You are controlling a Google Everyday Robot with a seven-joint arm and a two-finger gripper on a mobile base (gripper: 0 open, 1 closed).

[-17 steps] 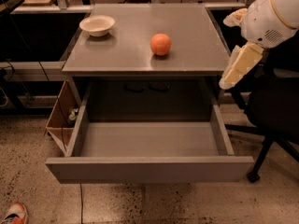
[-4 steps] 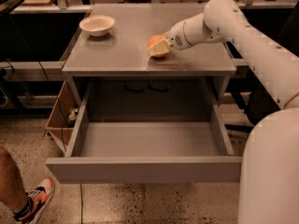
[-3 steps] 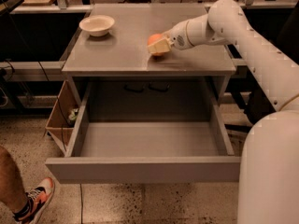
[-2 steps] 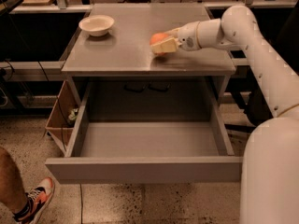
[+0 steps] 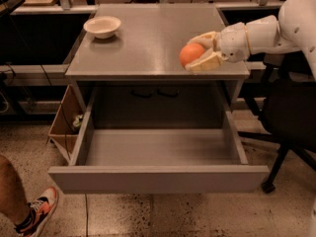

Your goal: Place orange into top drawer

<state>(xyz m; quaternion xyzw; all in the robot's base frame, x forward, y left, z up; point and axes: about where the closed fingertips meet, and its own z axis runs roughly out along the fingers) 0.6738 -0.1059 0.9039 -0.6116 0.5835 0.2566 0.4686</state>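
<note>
The orange [image 5: 190, 54] sits between the cream fingers of my gripper [image 5: 197, 52], held just above the front right part of the grey cabinet top [image 5: 148, 38]. The gripper is shut on the orange, one finger behind it and one in front. My white arm reaches in from the right. The top drawer [image 5: 158, 154] is pulled fully out below, a wide shallow grey tray with nothing in it, its flat front panel [image 5: 158, 178] nearest the camera.
A cream-white bowl [image 5: 102, 26] stands at the back left of the cabinet top. A black office chair [image 5: 289, 112] stands right of the cabinet. A person's leg and shoe [image 5: 24, 209] are at the lower left. A brown box [image 5: 63, 120] leans left of the drawer.
The gripper closed on the orange and has carried it forward and to the right, toward the front edge of the cabinet top. A person's foot has come further into view at the lower left.
</note>
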